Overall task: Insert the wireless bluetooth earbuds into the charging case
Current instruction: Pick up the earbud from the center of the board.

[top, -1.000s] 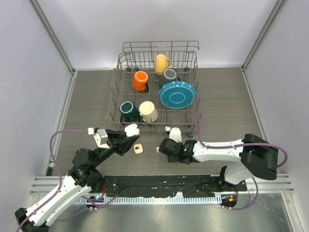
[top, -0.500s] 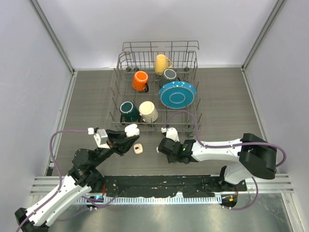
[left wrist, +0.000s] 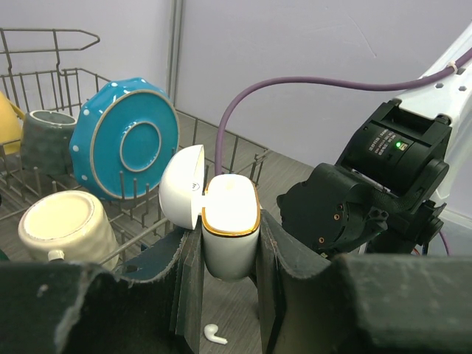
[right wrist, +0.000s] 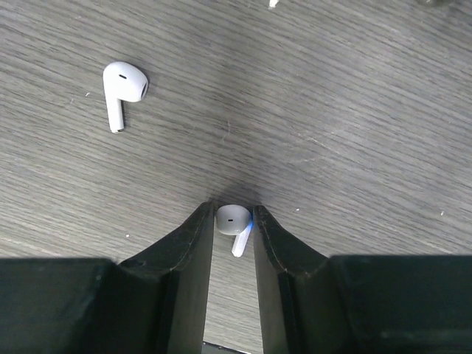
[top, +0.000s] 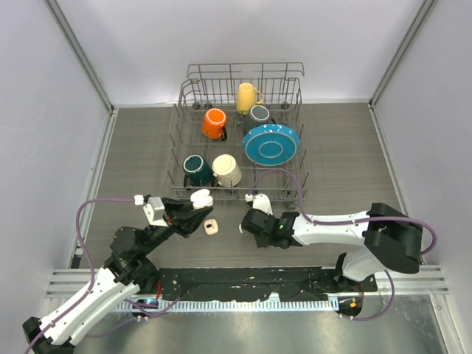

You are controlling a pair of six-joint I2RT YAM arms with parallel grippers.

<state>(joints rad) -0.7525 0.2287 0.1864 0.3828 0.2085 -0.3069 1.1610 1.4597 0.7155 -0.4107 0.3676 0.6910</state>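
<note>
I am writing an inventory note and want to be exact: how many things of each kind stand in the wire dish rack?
Ceramic mugs, yellow, orange, grey, dark teal, cream: 5
Round blue ceramic plate: 1
Total: 6

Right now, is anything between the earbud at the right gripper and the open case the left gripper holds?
Nothing visible blocks it. The earbud sits between the right gripper's fingertips. The left gripper holds the charging case, lid open. A small white item lies low on the table between them.
</note>
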